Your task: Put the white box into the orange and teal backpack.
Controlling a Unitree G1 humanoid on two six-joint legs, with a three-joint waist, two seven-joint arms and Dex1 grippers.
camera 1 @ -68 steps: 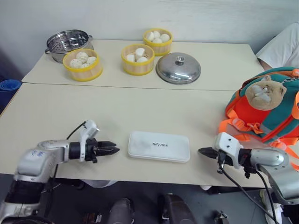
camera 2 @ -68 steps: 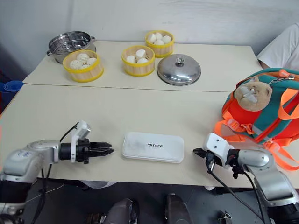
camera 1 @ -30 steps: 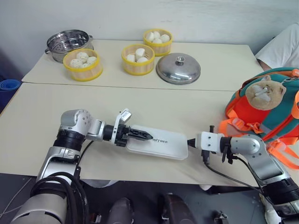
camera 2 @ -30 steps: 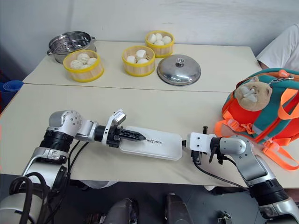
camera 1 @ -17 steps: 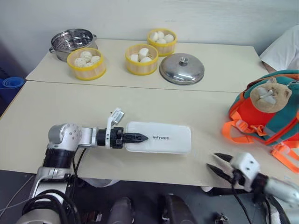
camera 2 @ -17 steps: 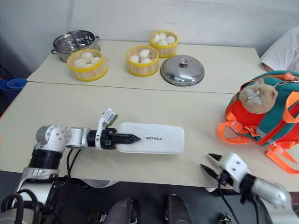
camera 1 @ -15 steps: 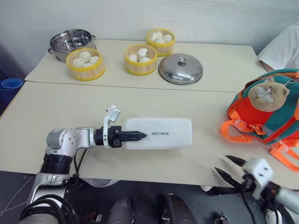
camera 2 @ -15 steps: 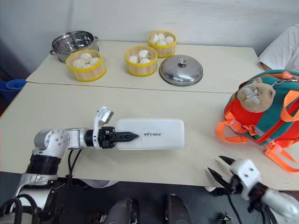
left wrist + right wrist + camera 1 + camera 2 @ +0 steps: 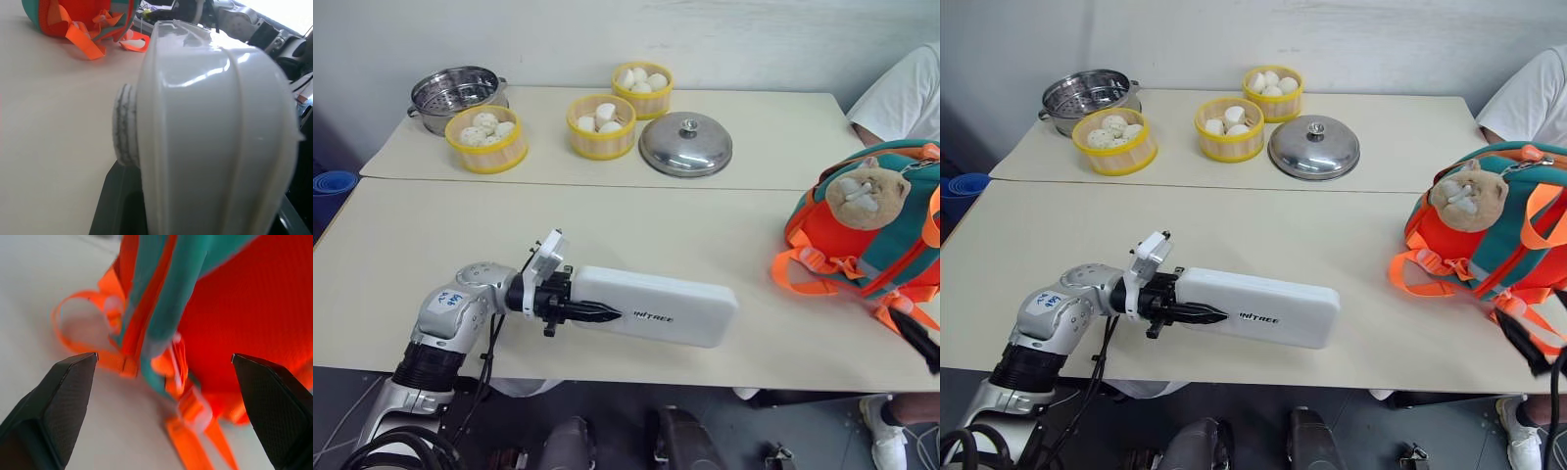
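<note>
The white box (image 9: 656, 305), long with dark lettering, hangs just above the table, turned partly onto its long edge. My left gripper (image 9: 607, 314) is shut on its left end, and the box's end (image 9: 210, 122) looms close in the left wrist view. The orange and teal backpack (image 9: 871, 235), with a tan plush head, stands at the table's right side, its straps spilling onto the tabletop. My right gripper (image 9: 164, 356) is open, its fingers spread wide just in front of the backpack's (image 9: 234, 308) lower side. One of its black fingers (image 9: 920, 341) shows at the right edge.
At the back of the table stand three yellow steamer baskets of buns (image 9: 486, 135) (image 9: 601, 124) (image 9: 642, 86), a metal pot (image 9: 457, 90) and a metal lid (image 9: 685, 144). A person's white sleeve (image 9: 901, 93) is behind the backpack. The table's front edge runs just below the box.
My left gripper has raised the box off the table and rolled it onto its edge. My right gripper left the box's right end, opened, and swung right to the backpack.
</note>
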